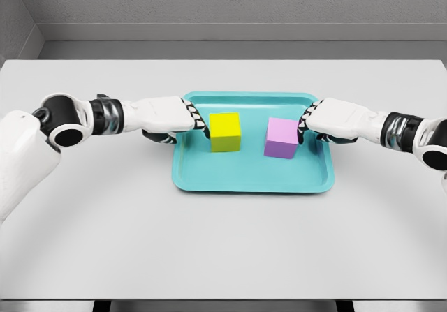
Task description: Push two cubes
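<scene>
Left hand (183,120), fingers bunched, holding nothing, touches yellow cube (225,131) at its 9 o'clock. Cube sits beside pink cube (282,137) in teal plastic tray (251,179). Right hand (323,121), likewise, at pink's 3 o'clock. Step: contact made; next prob. push inward, evenly.
</scene>
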Controlling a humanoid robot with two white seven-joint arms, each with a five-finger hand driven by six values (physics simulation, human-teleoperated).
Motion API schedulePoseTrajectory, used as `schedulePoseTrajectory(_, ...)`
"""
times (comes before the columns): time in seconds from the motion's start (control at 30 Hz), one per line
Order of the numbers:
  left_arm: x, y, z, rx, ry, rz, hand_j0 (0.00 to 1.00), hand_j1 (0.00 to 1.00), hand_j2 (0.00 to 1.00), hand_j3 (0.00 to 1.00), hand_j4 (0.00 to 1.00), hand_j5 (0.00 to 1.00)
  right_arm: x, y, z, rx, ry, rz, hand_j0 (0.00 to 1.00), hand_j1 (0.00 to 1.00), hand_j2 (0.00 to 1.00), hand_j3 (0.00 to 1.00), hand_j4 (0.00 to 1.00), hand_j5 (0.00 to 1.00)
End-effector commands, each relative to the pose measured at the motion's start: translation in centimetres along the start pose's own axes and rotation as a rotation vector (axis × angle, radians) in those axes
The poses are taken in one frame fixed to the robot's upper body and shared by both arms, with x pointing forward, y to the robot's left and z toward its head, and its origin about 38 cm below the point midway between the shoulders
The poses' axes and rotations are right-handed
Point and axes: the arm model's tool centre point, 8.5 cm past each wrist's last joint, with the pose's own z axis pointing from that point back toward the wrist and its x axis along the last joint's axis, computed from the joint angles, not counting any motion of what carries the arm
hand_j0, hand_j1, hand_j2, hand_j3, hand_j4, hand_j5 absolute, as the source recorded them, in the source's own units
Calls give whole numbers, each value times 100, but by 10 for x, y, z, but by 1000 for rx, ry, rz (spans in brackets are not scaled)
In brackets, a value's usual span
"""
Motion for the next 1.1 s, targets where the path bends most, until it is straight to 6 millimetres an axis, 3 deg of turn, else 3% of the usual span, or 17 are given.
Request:
schedulePoseTrajectory(0.0,0,0,-1,2,-1,5,75,75,75,75,75,75,4,4,-2,27,-24,39,64,64,64,64,64,64)
schedulePoseTrajectory(0.1,-9,-6,2,-12,20,27,75,75,75,75,75,75,4,7,-1,26,-25,25,64,64,64,64,64,64)
schedulePoseTrajectory(0.43,-17,1,5,-8,39,24,75,75,75,75,75,75,5,8,-2,-27,-36,-5,61,61,61,61,61,61)
schedulePoseTrajectory(1.07,0,21,-23,35,-15,11,75,75,75,75,75,75,8,12,-1,-80,-61,-62,61,61,61,61,61,61)
